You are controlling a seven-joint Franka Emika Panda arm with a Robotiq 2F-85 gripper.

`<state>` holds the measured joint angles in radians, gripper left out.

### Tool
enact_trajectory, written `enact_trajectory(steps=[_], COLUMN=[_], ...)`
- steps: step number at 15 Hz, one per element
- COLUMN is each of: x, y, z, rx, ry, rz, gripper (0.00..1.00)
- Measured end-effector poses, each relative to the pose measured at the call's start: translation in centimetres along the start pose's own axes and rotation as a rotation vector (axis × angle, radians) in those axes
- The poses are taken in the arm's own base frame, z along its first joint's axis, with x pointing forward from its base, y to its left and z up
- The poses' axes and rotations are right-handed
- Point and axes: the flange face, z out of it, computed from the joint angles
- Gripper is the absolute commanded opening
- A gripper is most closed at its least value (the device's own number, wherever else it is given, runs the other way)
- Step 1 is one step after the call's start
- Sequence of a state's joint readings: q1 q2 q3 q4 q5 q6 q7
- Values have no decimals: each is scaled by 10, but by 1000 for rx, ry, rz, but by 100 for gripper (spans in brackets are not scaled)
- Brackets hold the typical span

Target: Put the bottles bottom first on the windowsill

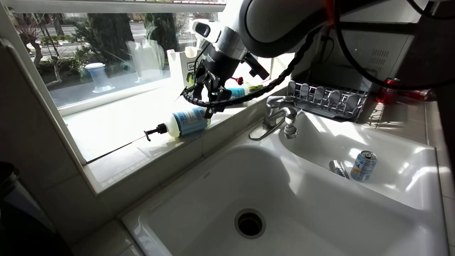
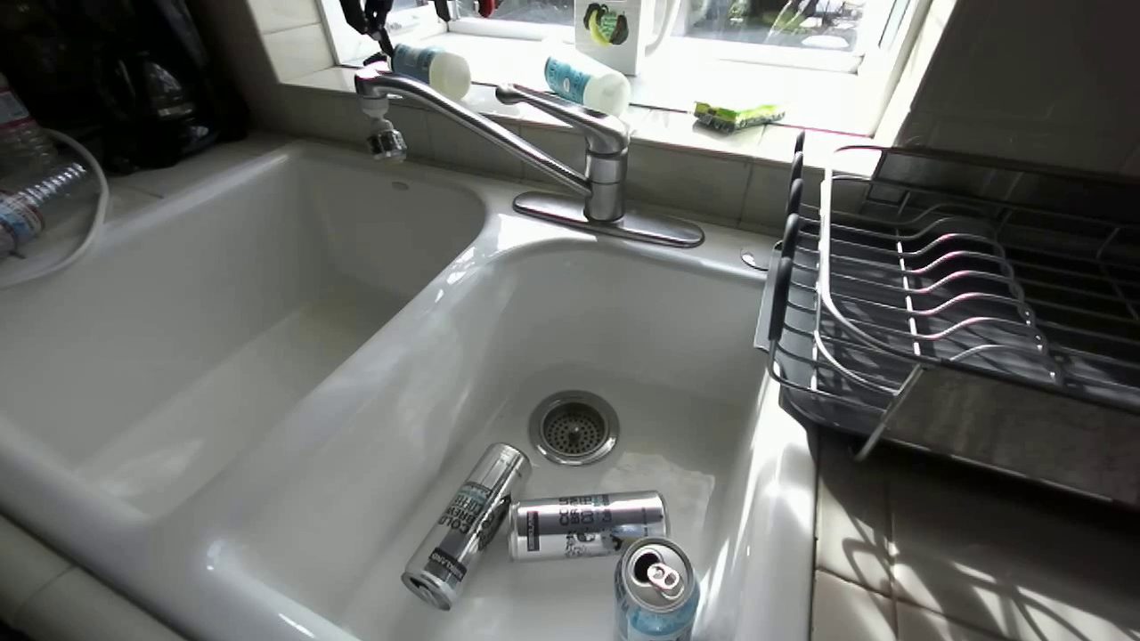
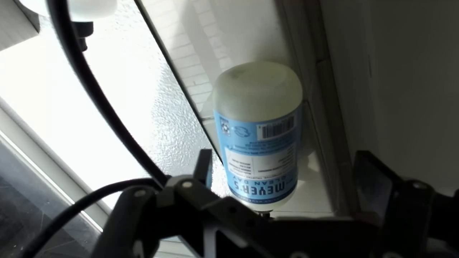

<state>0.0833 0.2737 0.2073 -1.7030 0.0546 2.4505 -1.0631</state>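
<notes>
Both bottles lie on their sides on the windowsill [image 1: 110, 129]. The nearer bottle [image 1: 190, 121] has a blue label and a black pump head pointing along the ledge. The wrist view shows this bottle [image 3: 260, 143] with its base away from my gripper [image 3: 283, 157]. The jaws stand wide open to either side of it, with gaps between bottle and fingers [image 3: 204, 166]. In an exterior view, one of the fingers [image 1: 209, 113] overlaps the label's base end. The farther bottle [image 2: 583, 82] rests behind the faucet, partly hidden by my arm's cable [image 1: 254, 96] in an exterior view.
A white carton [image 2: 614, 36] stands against the window, and a green-yellow packet [image 2: 737, 116] lies on the sill. Below are the faucet [image 2: 606, 169] and white double sink [image 1: 213, 199] with cans [image 2: 588, 525]. A dish rack [image 1: 328, 99] sits to one side.
</notes>
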Motion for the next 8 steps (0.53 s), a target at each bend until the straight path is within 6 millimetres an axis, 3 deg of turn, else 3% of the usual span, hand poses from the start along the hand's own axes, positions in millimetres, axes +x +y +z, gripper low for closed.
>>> enact_trajectory(steps=[8], x=[4], y=[-1], z=[2], rx=[28], ry=[77], rz=[84], gripper=[100])
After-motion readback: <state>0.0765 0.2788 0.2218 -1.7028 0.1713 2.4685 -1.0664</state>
